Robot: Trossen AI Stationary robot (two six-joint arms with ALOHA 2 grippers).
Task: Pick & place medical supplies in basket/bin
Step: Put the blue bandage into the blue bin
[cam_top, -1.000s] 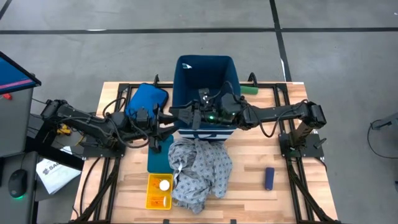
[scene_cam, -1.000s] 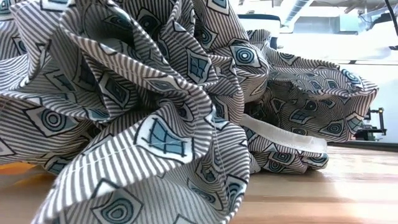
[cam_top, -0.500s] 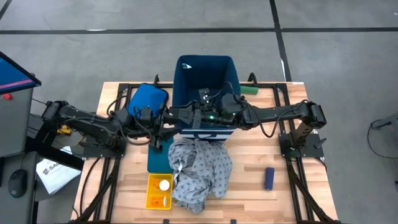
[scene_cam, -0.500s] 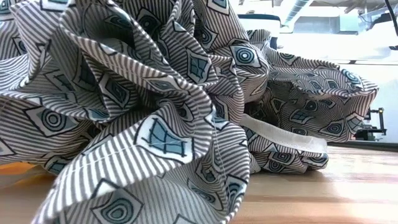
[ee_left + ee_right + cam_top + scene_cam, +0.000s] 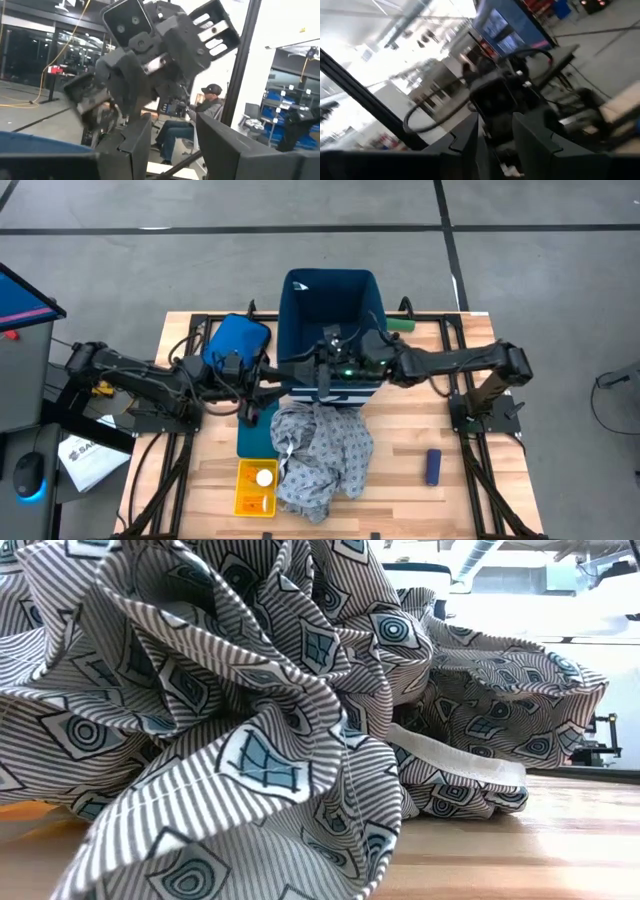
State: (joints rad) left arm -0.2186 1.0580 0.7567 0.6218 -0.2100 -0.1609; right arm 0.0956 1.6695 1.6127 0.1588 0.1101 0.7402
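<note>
High view: wooden table [image 5: 400, 480] on grey floor; bin [image 5: 330, 305] at the rear centre, gown [image 5: 322, 450] heaped before it. Left gripper [image 5: 275, 372] and right gripper [image 5: 320, 368] meet at the bin's front wall; both are part open. Low view: gown [image 5: 250, 720] fills the frame. Left wrist view: a seated person [image 5: 192, 122] in the room.

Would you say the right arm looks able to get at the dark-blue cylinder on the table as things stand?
Probably yes. The dark-blue cylinder lies alone on bare wood on the right arm's side, with nothing over or against it. The right gripper is at the bin's front rim, so it would have to swing back toward it.
</note>
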